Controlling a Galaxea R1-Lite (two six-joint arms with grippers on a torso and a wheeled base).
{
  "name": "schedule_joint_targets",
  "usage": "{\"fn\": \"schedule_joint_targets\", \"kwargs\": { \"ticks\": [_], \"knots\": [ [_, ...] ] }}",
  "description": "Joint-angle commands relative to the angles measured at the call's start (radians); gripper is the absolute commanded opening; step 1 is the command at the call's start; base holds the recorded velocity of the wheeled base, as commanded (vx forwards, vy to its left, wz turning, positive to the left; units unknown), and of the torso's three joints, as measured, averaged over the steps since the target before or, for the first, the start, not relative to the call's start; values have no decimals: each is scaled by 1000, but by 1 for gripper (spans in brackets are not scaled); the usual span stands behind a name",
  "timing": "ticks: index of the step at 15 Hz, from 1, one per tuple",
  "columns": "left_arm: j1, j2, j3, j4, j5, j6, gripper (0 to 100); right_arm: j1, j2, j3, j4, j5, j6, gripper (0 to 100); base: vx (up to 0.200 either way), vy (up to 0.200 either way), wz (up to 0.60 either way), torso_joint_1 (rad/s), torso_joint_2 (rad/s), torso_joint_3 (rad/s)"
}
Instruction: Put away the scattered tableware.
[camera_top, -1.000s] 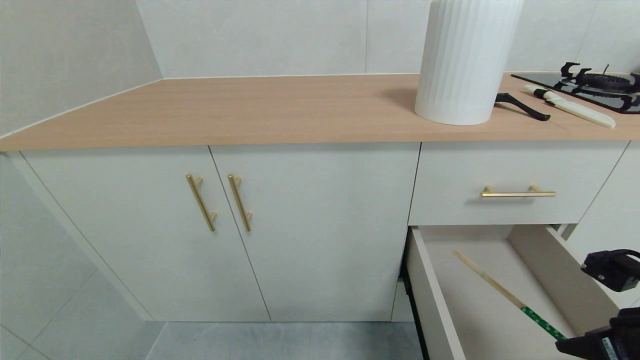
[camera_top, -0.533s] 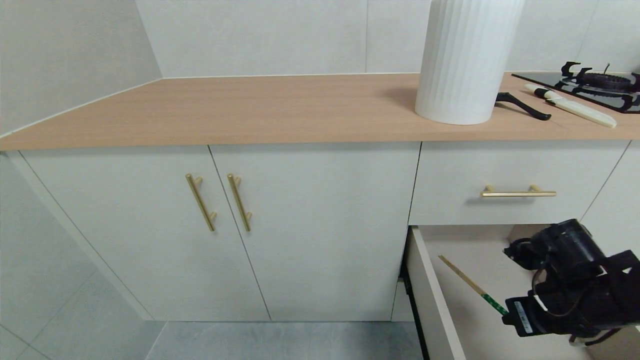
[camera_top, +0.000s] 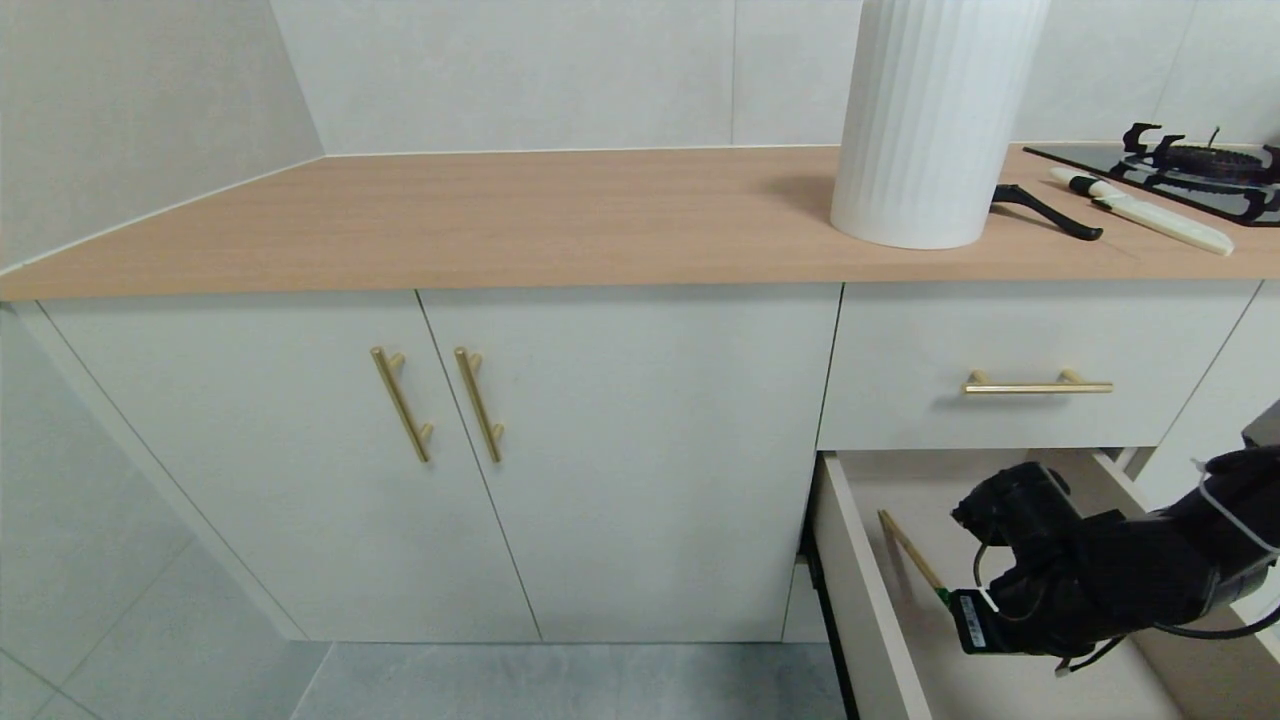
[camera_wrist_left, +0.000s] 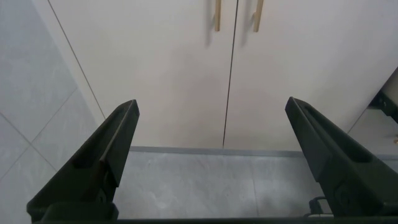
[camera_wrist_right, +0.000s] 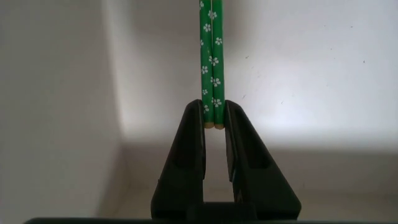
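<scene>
My right gripper (camera_wrist_right: 213, 124) is shut on a pair of chopsticks (camera_wrist_right: 209, 62) with green flowered ends; it holds them by those ends. In the head view the right arm is inside the open lower drawer (camera_top: 862, 570) at the lower right, and the chopsticks (camera_top: 908, 548) point from the gripper toward the drawer's left wall, their bare wooden tips close to it. My left gripper (camera_wrist_left: 211, 149) stands open with nothing between its fingers, low before the cupboard doors (camera_wrist_left: 230, 68). On the counter lie a black-handled utensil (camera_top: 1050, 212) and a white knife (camera_top: 1140, 210).
A tall white ribbed vase (camera_top: 925, 120) stands on the wooden counter (camera_top: 450, 215) beside the utensils. A gas hob (camera_top: 1190, 165) is at the far right. Above the open drawer is a shut drawer with a brass handle (camera_top: 1037, 385). Grey floor tiles (camera_top: 560, 680) lie below.
My right arm has moved left and deeper into the open drawer with the chopsticks, whose tips have come nearer the left wall. The counter things have stayed put.
</scene>
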Motion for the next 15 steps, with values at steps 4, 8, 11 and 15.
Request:
{"fn": "schedule_joint_targets", "kwargs": {
  "ticks": [4,8,11,15],
  "knots": [
    [0,1,0,0,0,0,100,0,106,1,-60,-5,0,0,0,0,0,0,0,0],
    [0,1,0,0,0,0,100,0,111,1,-70,-5,0,0,0,0,0,0,0,0],
    [0,1,0,0,0,0,100,1,114,1,-72,-7,0,100,0,0,0,0,0,0],
    [0,1,0,0,0,0,100,6,94,10,-70,-20,0,100,0,0,0,0,0,0]
  ]
}}
